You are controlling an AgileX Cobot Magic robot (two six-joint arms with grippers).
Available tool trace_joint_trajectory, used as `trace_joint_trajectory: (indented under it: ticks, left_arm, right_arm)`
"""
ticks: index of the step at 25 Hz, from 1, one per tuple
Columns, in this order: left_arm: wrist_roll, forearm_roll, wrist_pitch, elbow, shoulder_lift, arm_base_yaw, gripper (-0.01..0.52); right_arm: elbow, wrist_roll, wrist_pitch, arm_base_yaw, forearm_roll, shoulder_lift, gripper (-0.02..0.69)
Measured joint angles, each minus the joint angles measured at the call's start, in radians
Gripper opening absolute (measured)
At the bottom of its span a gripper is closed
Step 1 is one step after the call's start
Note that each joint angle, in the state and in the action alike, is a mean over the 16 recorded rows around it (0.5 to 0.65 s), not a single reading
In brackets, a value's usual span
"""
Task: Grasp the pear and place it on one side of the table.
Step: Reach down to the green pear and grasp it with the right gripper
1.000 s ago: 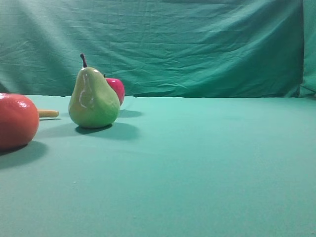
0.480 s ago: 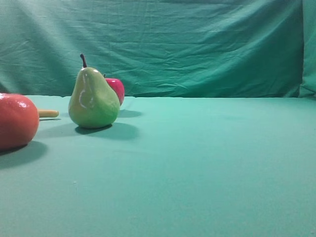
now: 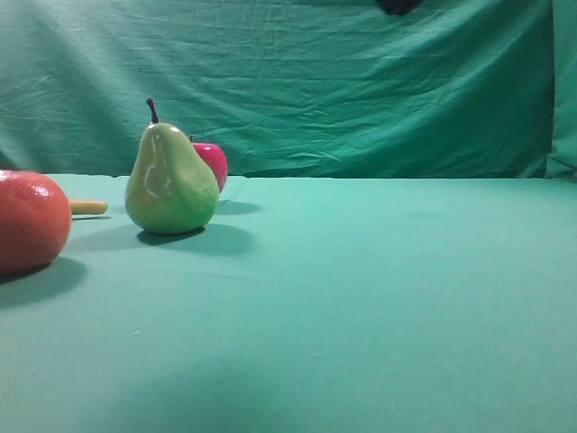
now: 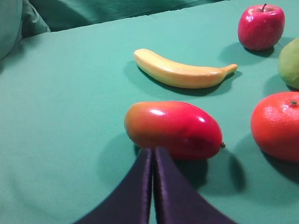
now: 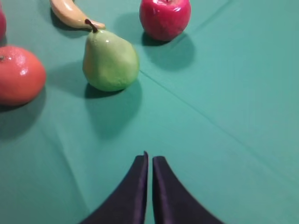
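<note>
Pear upright on table, left of centre in high view, stem up, untouched by either gripper. Apple just behind pear and partly hidden by it in that view; seen apart from pear in right wrist view, apple farther off and to the right of pear. Orange at left edge of high view, nearer the camera than pear, apart from it. Banana tip showing between orange and pear, lying flat.

Left gripper: jaws pressed together, nothing between them, tips just short of mango; contact with mango not determinable. Beyond mango, banana lying flat, then apple at far right. Orange to the right of mango, apart from it. Sliver of pear at right edge.

Right gripper: jaws together, nothing held, above bare cloth, well apart from pear. Orange left of pear, banana end just beside pear stem.

Dark object at top edge of high view; a robot gripper. Wrinkled backdrop behind table
</note>
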Motion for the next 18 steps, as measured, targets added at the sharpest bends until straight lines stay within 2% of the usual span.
trace_joint_trajectory:
  ticks: [8, 11, 14, 18]
  left_arm:
    - [0.0, 0.0, 0.0, 0.0, 0.0, 0.0, 0.0]
    - [0.0, 0.0, 0.0, 0.0, 0.0, 0.0, 0.0]
    - [0.0, 0.0, 0.0, 0.0, 0.0, 0.0, 0.0]
    - [0.0, 0.0, 0.0, 0.0, 0.0, 0.0, 0.0]
  right_arm:
    - [-0.23, -0.045, 0.011, 0.066, 0.0, 0.268, 0.49]
    - [-0.302, -0.057, 0.019, 0.083, 0.0, 0.349, 0.584]
    - [-0.368, -0.064, 0.026, 0.093, -0.001, 0.426, 0.643]
    - [-0.448, -0.067, 0.028, 0.096, -0.001, 0.525, 0.665]
